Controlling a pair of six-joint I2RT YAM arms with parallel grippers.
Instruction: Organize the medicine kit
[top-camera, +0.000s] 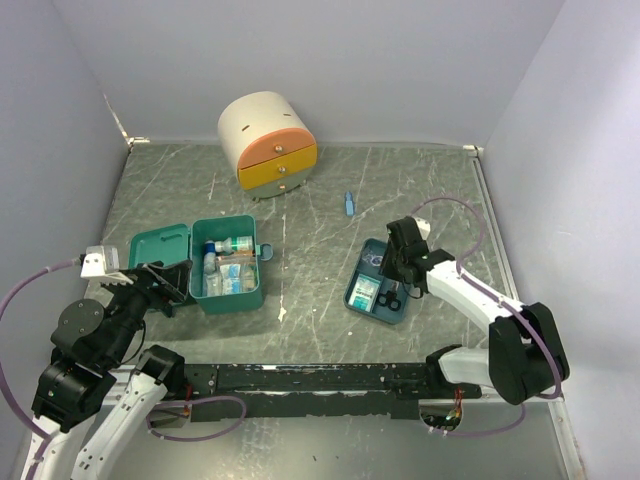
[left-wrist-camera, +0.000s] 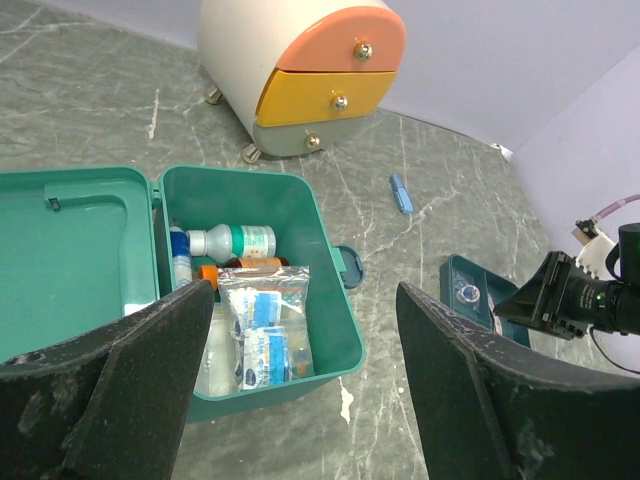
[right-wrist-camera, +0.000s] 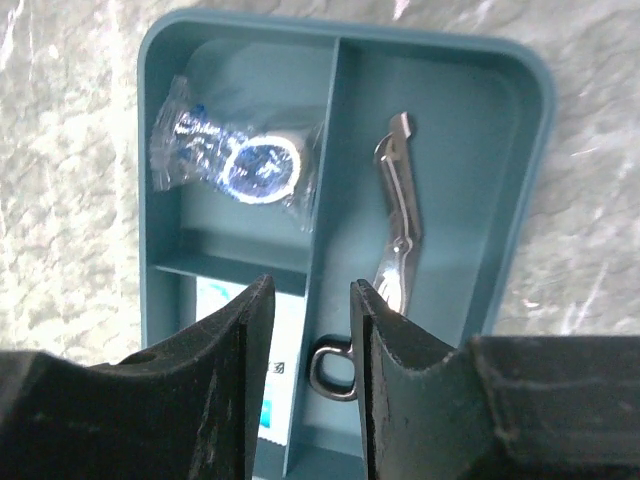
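The medicine kit (top-camera: 230, 302) sits on the left half of the tabletop (top-camera: 320, 200) with its lid (left-wrist-camera: 70, 260) laid flat open to one side, which leaves the whole box free to be loaded from above. A white bottle (left-wrist-camera: 235, 240) lies along its far wall and clear sachets (left-wrist-camera: 265, 325) fill the middle, so what room is left seems to be on top. The left fingers (left-wrist-camera: 120, 390) hang at the kit's near side, by the open lid, spread wide and holding nothing, probably waiting to steady or receive something rather than working. Unpacked supplies lie in the teal divided tray (right-wrist-camera: 470, 120), well apart to the right: a wrapped round item (right-wrist-camera: 250, 165) in the far left compartment, a white packet (right-wrist-camera: 215, 300) in the near left one, and metal scissors (right-wrist-camera: 400, 200) alone in the long right compartment. The right fingers (right-wrist-camera: 225, 380) hover over this tray, astride the divider beside the scissors' handle ring, with a narrow gap between them and nothing gripped. That stance fits a reach for either neighbour, though which one cannot be told. A small blue item (left-wrist-camera: 400, 192) lies loose on the tabletop between the tray and the cream cabinet (left-wrist-camera: 300, 70), whose drawers are shut
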